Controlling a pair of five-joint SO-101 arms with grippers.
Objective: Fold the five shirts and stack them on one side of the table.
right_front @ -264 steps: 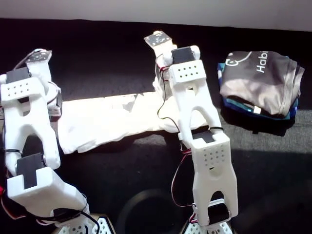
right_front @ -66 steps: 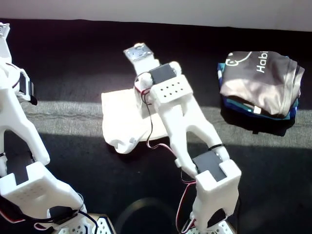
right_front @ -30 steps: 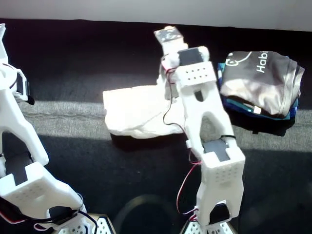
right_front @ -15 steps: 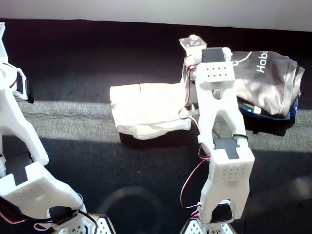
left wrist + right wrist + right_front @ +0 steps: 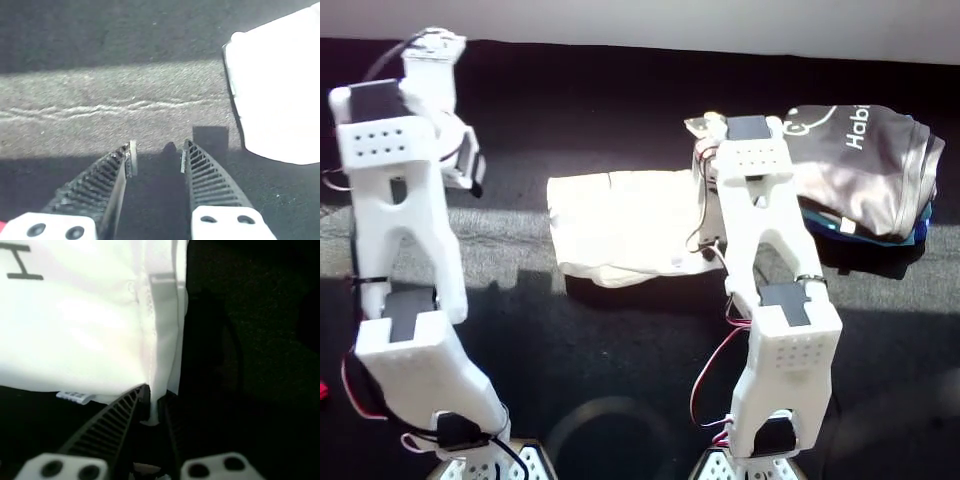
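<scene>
We are clamping the folded white shirt (image 5: 620, 225) in the right gripper (image 5: 154, 407) near the finished stack (image 5: 860, 165), the left gripper (image 5: 156, 152) hanging released; we are judging only its stacking left.

A dark, sunlit table (image 5: 570, 100) runs back to a pale wall (image 5: 720, 15).

A dark table (image 5: 620, 340) carries a folded white shirt (image 5: 620, 225) mid-surface and a stack of folded shirts (image 5: 860, 165) at its right side.
</scene>
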